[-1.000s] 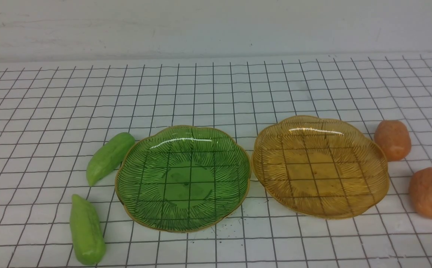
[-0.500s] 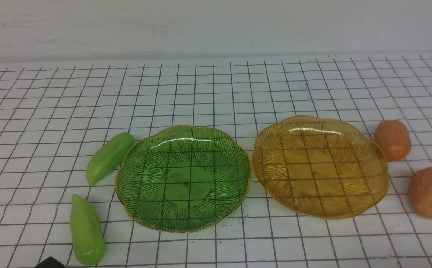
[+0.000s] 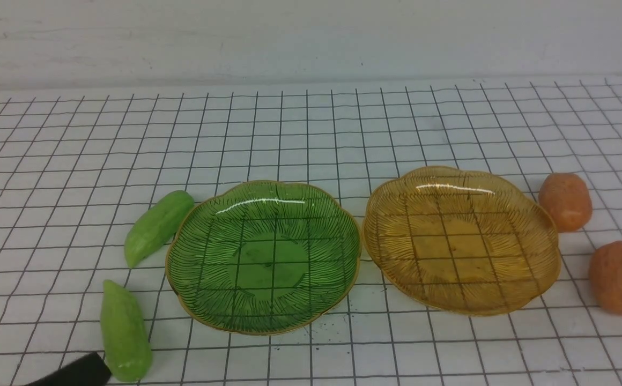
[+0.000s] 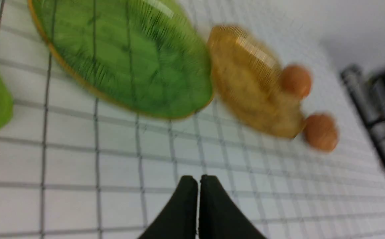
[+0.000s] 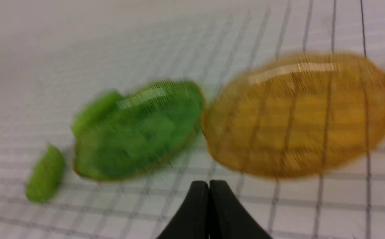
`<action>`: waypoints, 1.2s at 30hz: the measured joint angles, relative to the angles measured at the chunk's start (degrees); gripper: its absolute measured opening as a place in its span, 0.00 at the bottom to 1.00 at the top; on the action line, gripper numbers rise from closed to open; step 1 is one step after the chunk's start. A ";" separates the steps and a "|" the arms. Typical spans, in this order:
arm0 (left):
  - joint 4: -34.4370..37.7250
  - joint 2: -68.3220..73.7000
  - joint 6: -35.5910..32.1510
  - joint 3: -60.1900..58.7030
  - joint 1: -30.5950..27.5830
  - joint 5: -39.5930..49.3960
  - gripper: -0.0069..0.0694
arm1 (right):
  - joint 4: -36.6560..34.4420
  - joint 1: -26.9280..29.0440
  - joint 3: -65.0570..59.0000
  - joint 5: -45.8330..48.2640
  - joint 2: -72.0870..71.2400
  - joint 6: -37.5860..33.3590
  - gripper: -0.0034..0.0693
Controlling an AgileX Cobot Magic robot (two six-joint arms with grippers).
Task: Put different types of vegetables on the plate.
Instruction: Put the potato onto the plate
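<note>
Two light-green cucumber-like vegetables (image 3: 158,228) (image 3: 125,332) lie left of an empty green glass plate (image 3: 263,257). Two orange-brown potato-like vegetables (image 3: 565,201) (image 3: 620,277) lie right of an empty amber glass plate (image 3: 461,238). My left gripper (image 3: 78,371) pokes in at the front left edge, just beside the nearer green piece. In its wrist view the left gripper (image 4: 198,178) is shut and empty over bare mat. My right gripper (image 5: 209,182) is also shut and empty, short of the amber plate (image 5: 298,116); it does not show in the front view.
Everything lies on a white mat with a black grid (image 3: 311,134), and a pale wall stands behind it. A dark metal structure (image 4: 375,109) shows past the potato-like pieces in the left wrist view. Both wrist views are blurred.
The left gripper's tip has come further into the front view at the bottom left. The right gripper's tip, seen at the bottom right corner half a second ago, has left that view.
</note>
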State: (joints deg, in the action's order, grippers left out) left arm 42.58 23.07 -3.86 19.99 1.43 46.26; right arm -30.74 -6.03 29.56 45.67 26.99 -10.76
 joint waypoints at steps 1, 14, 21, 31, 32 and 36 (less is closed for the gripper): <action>-1.85 2.68 -0.19 1.28 0.00 2.24 0.08 | 2.26 0.00 1.55 2.63 3.25 1.03 0.03; -12.07 26.78 -0.36 10.35 0.00 2.60 0.11 | 32.31 0.00 16.04 7.16 39.45 15.76 0.15; -14.06 33.42 -0.30 10.50 0.00 0.45 0.19 | 43.79 0.00 19.67 3.89 49.79 25.02 0.34; -14.37 35.27 -0.90 10.55 0.00 3.16 0.39 | 59.56 0.00 24.17 -0.43 61.68 40.78 0.69; -14.37 35.27 -0.95 10.55 0.00 3.29 0.40 | 61.32 0.00 24.17 -0.29 62.84 43.05 0.74; -14.37 35.27 -1.02 10.55 0.00 3.42 0.42 | 64.64 0.00 24.19 -0.22 67.76 49.68 0.80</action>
State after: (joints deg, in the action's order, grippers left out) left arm 28.22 58.35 -4.88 30.54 1.43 49.68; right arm 33.91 -6.03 53.75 45.46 94.75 38.92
